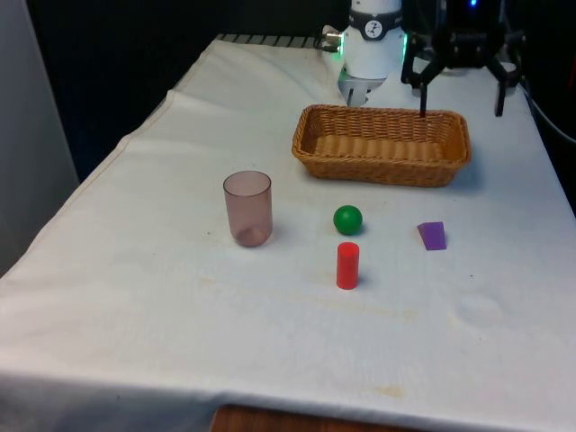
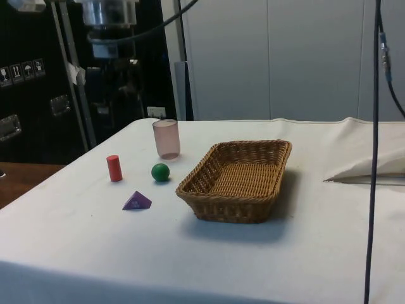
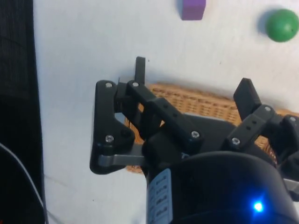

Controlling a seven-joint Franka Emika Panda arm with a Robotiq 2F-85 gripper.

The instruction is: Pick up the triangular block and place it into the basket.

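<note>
Triangular block (image 1: 432, 235) pickup has not started, as far as I can judge: my gripper (image 1: 460, 94) hangs high near the purple block, on the near side of the basket (image 1: 382, 144), with its two black fingers spread wide and nothing between them. In the wrist view the fingers (image 3: 139, 70) frame bare white cloth and a strip of wicker, so I read the gripper as released and empty.

Working outward from there, the basket sits behind the gripper, a shallow woven tray with nothing inside it. Past its near rim, towards the counter's near edge, the purple triangular block lies on the cloth by itself, apart from the basket and on the side of the counter towards the front view's right. Beside it, nearer the counter's middle, I see a green ball (image 1: 347, 219) and just in front of that a red cylinder (image 1: 347, 265) standing upright. Further off, towards the front view's left, a translucent pinkish cup (image 1: 248, 208) stands upright.

So every step is left to do: I need to line the gripper up over the block, descend, close on it, lift, carry it across and let go over the basket. The ball and cylinder sit close enough to the block that I would keep my approach clear of them.
</note>
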